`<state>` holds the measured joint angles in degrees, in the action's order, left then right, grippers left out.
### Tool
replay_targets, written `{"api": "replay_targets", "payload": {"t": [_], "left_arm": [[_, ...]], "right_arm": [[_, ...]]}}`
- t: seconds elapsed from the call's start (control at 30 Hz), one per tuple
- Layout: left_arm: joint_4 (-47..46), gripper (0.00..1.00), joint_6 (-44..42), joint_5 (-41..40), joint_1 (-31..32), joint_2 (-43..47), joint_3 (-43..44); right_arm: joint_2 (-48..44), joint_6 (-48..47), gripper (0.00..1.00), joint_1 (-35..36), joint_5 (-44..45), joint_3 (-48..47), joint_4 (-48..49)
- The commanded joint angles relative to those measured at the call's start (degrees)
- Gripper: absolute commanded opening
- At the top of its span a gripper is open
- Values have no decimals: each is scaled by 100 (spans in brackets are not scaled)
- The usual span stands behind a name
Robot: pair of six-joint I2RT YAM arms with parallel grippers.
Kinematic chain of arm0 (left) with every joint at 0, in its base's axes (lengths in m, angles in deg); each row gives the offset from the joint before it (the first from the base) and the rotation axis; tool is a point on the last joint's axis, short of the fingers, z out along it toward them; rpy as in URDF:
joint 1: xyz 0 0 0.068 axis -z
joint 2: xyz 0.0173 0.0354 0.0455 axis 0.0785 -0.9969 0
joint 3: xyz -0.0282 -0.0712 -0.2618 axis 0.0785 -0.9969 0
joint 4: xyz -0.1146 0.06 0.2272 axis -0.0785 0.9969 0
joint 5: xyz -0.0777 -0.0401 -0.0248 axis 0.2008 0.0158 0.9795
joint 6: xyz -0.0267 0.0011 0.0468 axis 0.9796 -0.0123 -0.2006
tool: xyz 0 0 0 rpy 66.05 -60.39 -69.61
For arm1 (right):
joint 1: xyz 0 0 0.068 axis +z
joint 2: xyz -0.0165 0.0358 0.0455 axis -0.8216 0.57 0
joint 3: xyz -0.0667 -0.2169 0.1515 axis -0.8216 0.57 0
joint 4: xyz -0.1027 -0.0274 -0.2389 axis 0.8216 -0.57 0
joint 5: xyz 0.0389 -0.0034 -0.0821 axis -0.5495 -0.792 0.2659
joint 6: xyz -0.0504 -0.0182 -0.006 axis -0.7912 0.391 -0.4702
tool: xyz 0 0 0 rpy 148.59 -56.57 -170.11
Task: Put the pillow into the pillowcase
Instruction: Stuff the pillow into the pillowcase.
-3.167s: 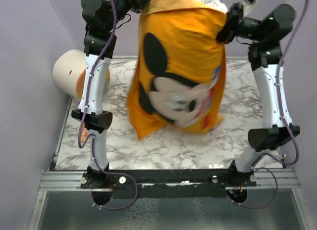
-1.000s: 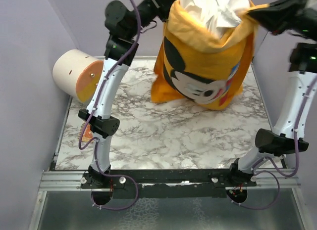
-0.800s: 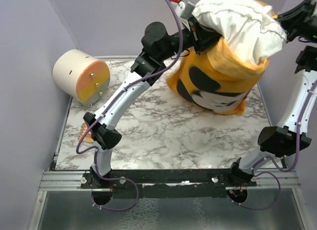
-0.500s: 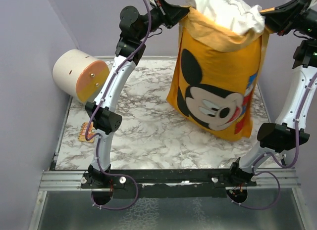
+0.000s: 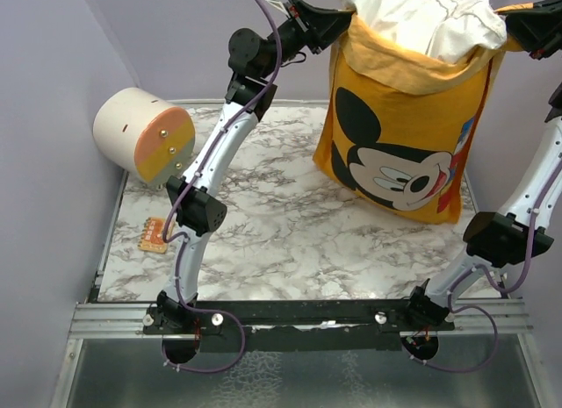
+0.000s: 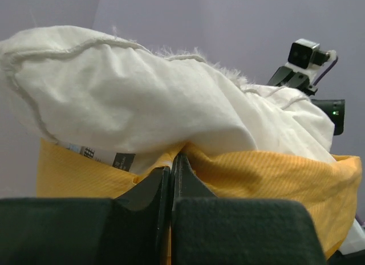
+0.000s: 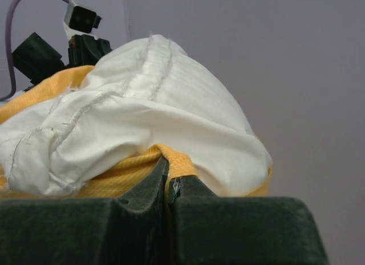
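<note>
The orange-yellow pillowcase hangs upright over the far right of the table, Mickey face toward me, its bottom above the marble. The white pillow bulges out of its open top. My left gripper is shut on the left rim of the opening; my right gripper is shut on the right rim. In the left wrist view my gripper pinches orange fabric below the pillow, whose label shows. In the right wrist view my gripper pinches the orange hem under the pillow.
A cream-and-orange cylinder lies at the far left of the marble table. A small orange tag lies near the left edge. Purple walls close in behind and at both sides.
Both grippers have kept hold of the rim while lifting and shaking the pillowcase. It moved from the middle to the far right and now hangs straighter; the pillow sits deeper than 0.8 s ago.
</note>
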<state>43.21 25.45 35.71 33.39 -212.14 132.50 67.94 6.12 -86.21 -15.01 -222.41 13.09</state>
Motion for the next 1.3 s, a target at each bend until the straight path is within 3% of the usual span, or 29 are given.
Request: {"api": "replay_targets", "payload": {"t": [0.0,0.17,0.23,0.27,0.33,0.37,0.43,0.5,0.57,0.73,0.77,0.83,0.87,0.97,1.03,1.13,1.27], "left_arm": [[-1000,0,-61,484,-118,1175,-774],[-1704,0,-228,969,-482,2807,-4178],[-1505,0,-603,1010,-623,3465,-5408],[-1359,0,-770,1046,-679,3744,-5947],[-891,0,-1138,1077,-789,4150,-6812],[-586,0,-1384,1069,-826,4303,-7141],[322,0,-1928,944,-900,4497,-7633],[1167,0,-2382,728,-995,4551,-7917],[1948,0,-2638,479,-1187,4484,-8034],[2522,0,-2887,215,-1712,4043,-8058],[2537,0,-2882,222,-1739,3918,-8022],[2578,0,-2864,408,-1750,3619,-7875],[2650,3,-2826,544,-1746,3447,-7772],[3082,17,-2900,561,-1755,3262,-7465],[3230,38,-3015,72,-1786,3440,-7575],[3302,61,-3251,-877,-1978,4147,-8104],[3441,81,-3384,-2032,-2366,5389,-8942]], "right_arm": [[-413,1501,0,-17,360,-242,2400],[-1477,4589,0,563,-541,2282,6972],[-2313,4224,0,1174,-1306,4086,7133],[-2805,3077,0,1594,-1620,5017,6682],[-3598,218,0,2128,-2101,6375,3657],[-3761,-490,0,2271,-2274,6735,2544],[-3882,-372,1,2396,-2326,7490,2652],[-3955,-394,10,2625,-2349,8110,2825],[-4034,-1051,20,2955,-2405,8549,2066],[-4080,-3745,53,3410,-2188,8623,-1189],[-4066,-4788,61,3514,-1992,8411,-2208],[-3825,-7529,74,4052,-545,7533,-5888],[-3651,-8123,76,4360,-89,7241,-6463],[-3476,-8602,77,4432,350,6914,-6930],[-3562,-8597,77,4432,727,6739,-6859],[-3631,-8340,78,4449,1273,6436,-6552],[-3103,-8393,77,5112,2280,5773,-6763]]}}
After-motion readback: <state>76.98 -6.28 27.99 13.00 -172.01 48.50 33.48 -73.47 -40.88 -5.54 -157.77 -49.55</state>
